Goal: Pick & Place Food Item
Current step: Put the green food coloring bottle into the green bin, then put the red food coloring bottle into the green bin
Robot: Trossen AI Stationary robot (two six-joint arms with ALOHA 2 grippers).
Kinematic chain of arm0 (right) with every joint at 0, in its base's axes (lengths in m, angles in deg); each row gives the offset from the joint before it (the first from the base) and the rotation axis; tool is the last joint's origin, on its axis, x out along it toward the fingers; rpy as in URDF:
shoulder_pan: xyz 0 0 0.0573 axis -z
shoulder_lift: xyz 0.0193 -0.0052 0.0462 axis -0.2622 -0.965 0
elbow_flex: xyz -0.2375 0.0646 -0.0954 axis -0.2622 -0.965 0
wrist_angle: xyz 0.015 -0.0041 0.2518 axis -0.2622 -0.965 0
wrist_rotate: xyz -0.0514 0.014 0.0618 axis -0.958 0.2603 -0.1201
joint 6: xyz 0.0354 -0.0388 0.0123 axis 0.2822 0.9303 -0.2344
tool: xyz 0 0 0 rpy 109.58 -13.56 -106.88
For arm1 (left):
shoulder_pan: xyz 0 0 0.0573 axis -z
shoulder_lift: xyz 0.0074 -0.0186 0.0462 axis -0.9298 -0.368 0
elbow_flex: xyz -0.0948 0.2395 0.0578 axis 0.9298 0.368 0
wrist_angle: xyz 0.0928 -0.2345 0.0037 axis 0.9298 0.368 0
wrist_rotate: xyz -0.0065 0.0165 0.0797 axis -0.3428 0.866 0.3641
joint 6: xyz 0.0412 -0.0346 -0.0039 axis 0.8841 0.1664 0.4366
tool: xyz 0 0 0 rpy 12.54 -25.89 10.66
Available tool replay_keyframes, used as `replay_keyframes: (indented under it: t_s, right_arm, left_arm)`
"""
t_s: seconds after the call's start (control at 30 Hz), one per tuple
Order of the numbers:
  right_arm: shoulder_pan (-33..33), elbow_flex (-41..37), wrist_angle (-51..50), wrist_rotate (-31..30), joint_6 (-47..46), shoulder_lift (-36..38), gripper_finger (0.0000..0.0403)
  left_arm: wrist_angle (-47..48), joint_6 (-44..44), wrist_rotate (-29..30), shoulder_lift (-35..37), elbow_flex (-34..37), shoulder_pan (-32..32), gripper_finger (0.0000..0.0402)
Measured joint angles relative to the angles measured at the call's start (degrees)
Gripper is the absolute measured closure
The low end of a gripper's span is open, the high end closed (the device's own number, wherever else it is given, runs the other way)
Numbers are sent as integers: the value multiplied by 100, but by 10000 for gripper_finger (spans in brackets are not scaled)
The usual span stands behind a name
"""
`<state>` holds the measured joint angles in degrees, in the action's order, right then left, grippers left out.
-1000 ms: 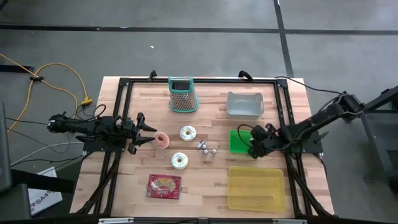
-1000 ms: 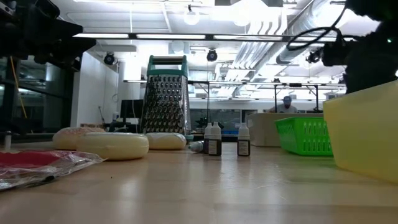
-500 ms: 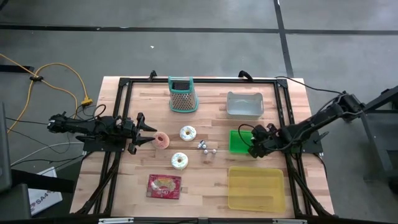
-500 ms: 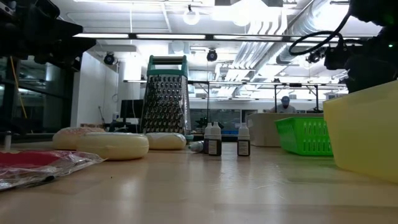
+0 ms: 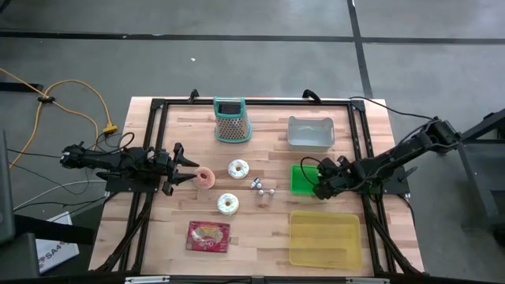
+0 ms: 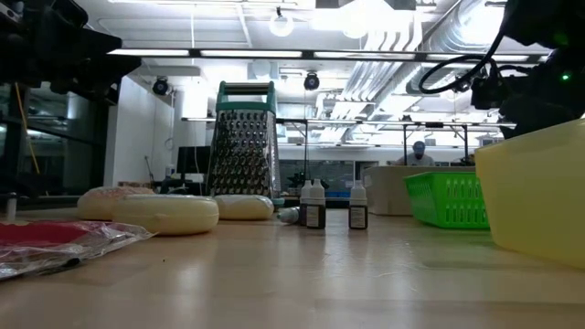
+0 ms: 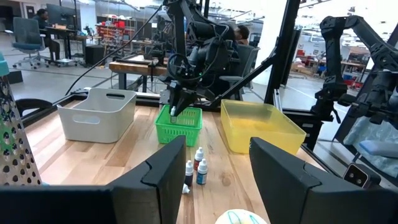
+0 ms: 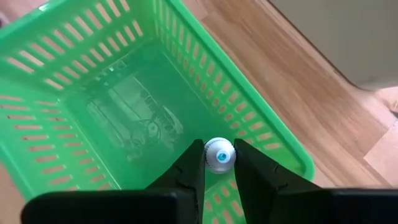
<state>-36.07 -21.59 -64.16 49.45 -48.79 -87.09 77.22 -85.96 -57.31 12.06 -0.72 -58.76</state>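
My right gripper [image 8: 219, 165] points steeply down into the green basket [image 8: 124, 118], shut on a small white-capped bottle [image 8: 219, 155]. In the high view this gripper [image 5: 322, 188] hangs over the basket [image 5: 301, 180] at the table's right. My left gripper [image 5: 192, 170] stands open and level at the left, its fingers just short of a pink doughnut [image 5: 206, 177] lying flat on the table. Two white iced doughnuts [image 5: 238, 168] [image 5: 228, 203] and three more small bottles [image 5: 263, 188] lie between the arms. My right gripper pinches the bottle just below its round white cap [image 8: 219, 155] between its two fingers [image 8: 193, 167]. The fingers come from above, slanting down. The bottle stands upright in the hold, inside the basket's near corner; whether its foot touches the basket's floor is hidden.
A yellow bin [image 5: 325, 238] stands near the front right, a grey bin [image 5: 310, 132] at the far right, a box grater [image 5: 231, 120] at the far middle, and a red packet [image 5: 208, 236] lies front left. A black frame [image 5: 150, 142] runs round the tabletop.
My right arm has shifted slightly over the green basket, its gripper still shut on the bottle.
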Motion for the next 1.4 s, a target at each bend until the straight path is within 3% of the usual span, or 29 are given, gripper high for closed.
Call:
replay_keyframes:
  t_s: [0.43, 0.8, 1.4]
  right_arm:
    - [-2, 0, 7, 40, 2, 0, 289]
    - [-2, 0, 32, 16, 4, 33, 292]
    - [-2, 4, -212, -167, 168, 939, 292]
  left_arm:
    - [0, 0, 1, 0, 0, 2, 232]
    - [0, 0, 0, 0, 0, 0, 232]
    - [0, 0, 1, 0, 0, 2, 232]
